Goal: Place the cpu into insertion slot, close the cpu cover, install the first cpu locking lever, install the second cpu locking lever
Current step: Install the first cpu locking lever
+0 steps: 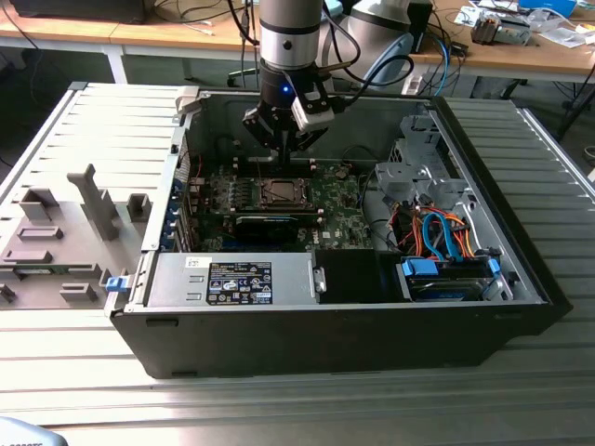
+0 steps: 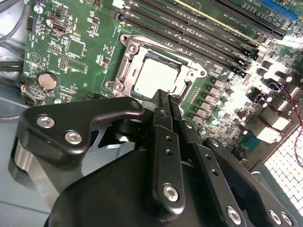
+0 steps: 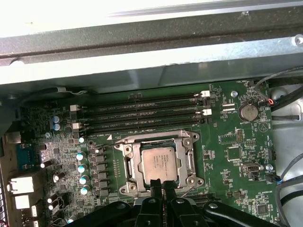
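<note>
The cpu, a silvery square chip, lies flat in the insertion slot on the green motherboard. The cpu cover, a silver frame with a square window, appears to lie down around the chip. My gripper has its black fingers pressed together, tips just above the socket's edge nearest the wrist. In the exterior view the gripper hangs a little above the socket inside the open computer case. I cannot make out the locking levers.
Black memory slots run along one side of the socket and a coin battery sits beyond them. Case walls surround the board. A power supply and drive bay with orange and blue cables lie toward the case front.
</note>
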Available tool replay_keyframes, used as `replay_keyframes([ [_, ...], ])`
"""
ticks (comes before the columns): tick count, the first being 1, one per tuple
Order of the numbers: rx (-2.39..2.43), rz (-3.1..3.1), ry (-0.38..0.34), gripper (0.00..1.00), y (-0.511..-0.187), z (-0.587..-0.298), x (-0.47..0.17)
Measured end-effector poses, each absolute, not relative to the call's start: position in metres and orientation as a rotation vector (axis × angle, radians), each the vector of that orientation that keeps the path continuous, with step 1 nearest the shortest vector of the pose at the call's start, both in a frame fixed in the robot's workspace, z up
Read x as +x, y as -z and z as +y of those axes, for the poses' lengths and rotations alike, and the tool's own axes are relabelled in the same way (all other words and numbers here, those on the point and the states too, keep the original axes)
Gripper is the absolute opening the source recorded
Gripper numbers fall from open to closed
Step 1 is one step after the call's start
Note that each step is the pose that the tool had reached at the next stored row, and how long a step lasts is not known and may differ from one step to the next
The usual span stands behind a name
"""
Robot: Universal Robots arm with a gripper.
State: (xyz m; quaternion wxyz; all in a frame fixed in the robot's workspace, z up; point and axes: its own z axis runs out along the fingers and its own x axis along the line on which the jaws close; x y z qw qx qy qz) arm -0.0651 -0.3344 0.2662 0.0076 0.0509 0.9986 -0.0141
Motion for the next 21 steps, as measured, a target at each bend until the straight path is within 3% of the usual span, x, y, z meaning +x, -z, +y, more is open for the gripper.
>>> replay_keyframes([
  [21, 0.124, 3.123, 0.045, 0.16, -0.2656, -0.3344, -0.0651],
])
